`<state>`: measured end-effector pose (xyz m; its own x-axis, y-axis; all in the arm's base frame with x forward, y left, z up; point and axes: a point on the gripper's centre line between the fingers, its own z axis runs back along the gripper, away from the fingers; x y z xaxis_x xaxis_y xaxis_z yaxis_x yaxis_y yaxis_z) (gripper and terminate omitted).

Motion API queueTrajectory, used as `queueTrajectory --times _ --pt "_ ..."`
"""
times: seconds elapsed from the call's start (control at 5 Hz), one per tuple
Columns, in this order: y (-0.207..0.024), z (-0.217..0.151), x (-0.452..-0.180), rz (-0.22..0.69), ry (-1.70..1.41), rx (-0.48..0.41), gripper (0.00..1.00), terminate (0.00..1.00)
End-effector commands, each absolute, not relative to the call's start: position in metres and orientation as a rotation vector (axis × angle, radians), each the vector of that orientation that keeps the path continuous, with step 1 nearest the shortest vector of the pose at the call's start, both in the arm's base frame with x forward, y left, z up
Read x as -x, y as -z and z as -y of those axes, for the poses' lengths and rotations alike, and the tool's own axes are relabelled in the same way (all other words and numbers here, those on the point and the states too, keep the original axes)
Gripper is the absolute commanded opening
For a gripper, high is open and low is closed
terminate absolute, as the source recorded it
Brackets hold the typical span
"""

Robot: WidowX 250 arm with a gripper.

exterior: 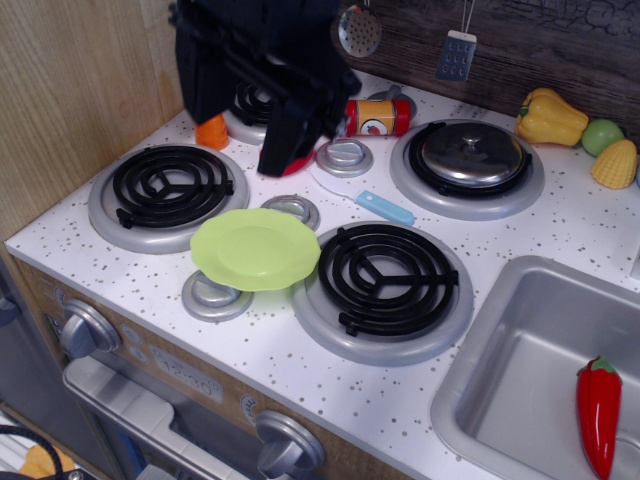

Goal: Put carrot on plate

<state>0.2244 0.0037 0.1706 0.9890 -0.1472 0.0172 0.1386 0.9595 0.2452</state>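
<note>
I hold the arm above the back of the toy stove, its gripper (277, 160) pointed down near a red toy at the rear centre. The dark fingers stand wide apart at their tips, but I cannot tell whether they grip anything.

The carrot (212, 131) stands at the back left of the speckled counter (300, 370), just behind the front-left burner (168, 186) and left of the gripper. Only 1 stubby orange patch shows; the arm covers the rest, so I cannot tell where its tip points or how its long axis lies.

The plate (256, 248) lies flat between the 2 front burners, over a small silver disc and well apart from the carrot. It is empty, so the carrying, in my judgement, has not begun.

I read the arm's place as a reach toward the rear of the stove, where the carrot waits. The gripper seems nearer the red toy than the carrot, so it likely needs to shift left before it descends. A red chili pepper (599, 413) lies in the sink (520, 370) at lower right.
</note>
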Motion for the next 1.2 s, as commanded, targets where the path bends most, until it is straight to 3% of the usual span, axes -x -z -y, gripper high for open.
queueTrajectory --times 0.0,0.4,0.6,1.0 --pt "-0.173 -0.029 -0.257 0.102 0.138 -0.258 1.0 0.0" --pt "-0.152 -0.085 -0.312 0.245 0.229 -0.382 1.0 0.0" --pt "-0.146 -0.107 -0.328 0.269 0.312 -0.387 1.0 0.0" --pt "-0.118 -0.148 -0.355 0.408 0.449 -0.368 1.0 0.0"
